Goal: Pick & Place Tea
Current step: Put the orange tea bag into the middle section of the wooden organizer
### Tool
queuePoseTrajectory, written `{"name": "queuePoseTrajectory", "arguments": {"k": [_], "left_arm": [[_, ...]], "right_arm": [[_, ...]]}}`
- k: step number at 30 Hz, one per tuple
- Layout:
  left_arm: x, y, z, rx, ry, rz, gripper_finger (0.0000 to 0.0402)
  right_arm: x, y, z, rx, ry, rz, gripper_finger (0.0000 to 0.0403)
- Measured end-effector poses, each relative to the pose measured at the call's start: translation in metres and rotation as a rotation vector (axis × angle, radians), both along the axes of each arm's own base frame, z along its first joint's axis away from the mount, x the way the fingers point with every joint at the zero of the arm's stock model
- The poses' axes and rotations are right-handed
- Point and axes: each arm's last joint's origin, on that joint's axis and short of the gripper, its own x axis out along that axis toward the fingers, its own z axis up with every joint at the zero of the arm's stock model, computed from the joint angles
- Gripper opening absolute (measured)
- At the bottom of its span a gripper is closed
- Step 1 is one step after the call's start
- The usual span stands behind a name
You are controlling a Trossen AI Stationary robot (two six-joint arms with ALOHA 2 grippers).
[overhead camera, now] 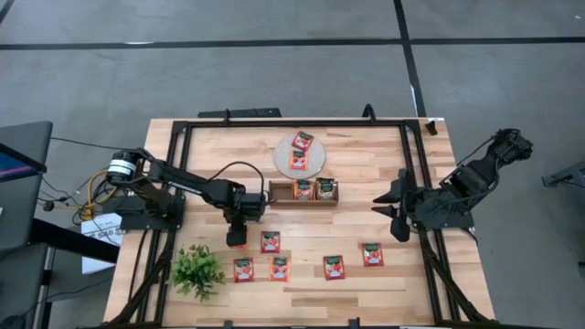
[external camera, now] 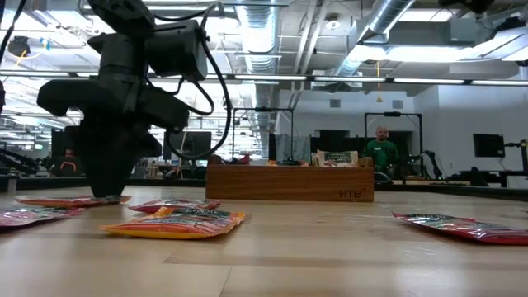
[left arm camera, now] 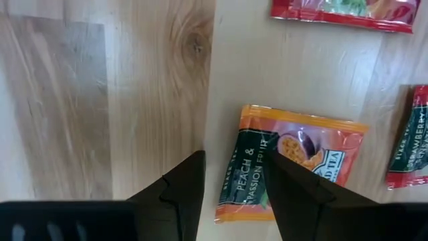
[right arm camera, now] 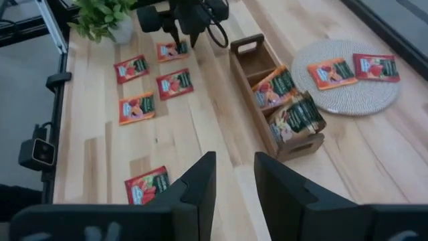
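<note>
Tea sachets lie flat on the wooden table: several red-orange ones in the near half (overhead camera: pixel 280 268), two on the round woven mat (overhead camera: pixel 299 153), two standing in the wooden tray (overhead camera: pixel 304 191). My left gripper (overhead camera: pixel 237 239) points down, open, at an orange peach sachet (left arm camera: pixel 294 157). One finger stands over the sachet's dark green end, the other over bare wood beside that end. In the low view its tips (external camera: pixel 106 191) reach table height. My right gripper (right arm camera: pixel 234 181) hangs open and empty above the table's right side (overhead camera: pixel 391 208). My left gripper comes at the peach sachet from above, its fingers astride the sachet's green-printed end (left arm camera: pixel 249 175). One fingertip (left arm camera: pixel 294 187) covers that end, and the sachet lies flat on the table. Whether the fingertips touch the sachet, I cannot tell.
A small potted plant (overhead camera: pixel 196 270) stands at the near left, close to the left arm. The tray's one bare compartment (right arm camera: pixel 252 61) is at its left end. A black frame (overhead camera: pixel 416 183) runs round the table. Bare wood lies between the sachets and the right arm.
</note>
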Motion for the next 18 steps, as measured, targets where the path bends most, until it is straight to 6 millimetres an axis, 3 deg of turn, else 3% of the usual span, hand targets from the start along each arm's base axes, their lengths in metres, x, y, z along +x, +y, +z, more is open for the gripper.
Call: {"name": "queuePoseTrajectory", "arguments": {"k": [5, 13, 18], "left_arm": [[0.0, 0.0, 0.0, -0.003, 0.002, 0.0, 0.0122], [-0.001, 0.001, -0.001, 0.014, 0.01, 0.009, 0.0011], [0.001, 0.001, 0.003, 0.025, 0.029, 0.009, 0.0001]], "right_arm": [[0.004, -0.001, 0.003, -0.003, -0.024, 0.03, 0.0095], [0.011, -0.005, 0.003, -0.022, -0.027, 0.025, 0.0095], [0.016, -0.009, -0.002, -0.065, 0.013, -0.013, 0.0095]]}}
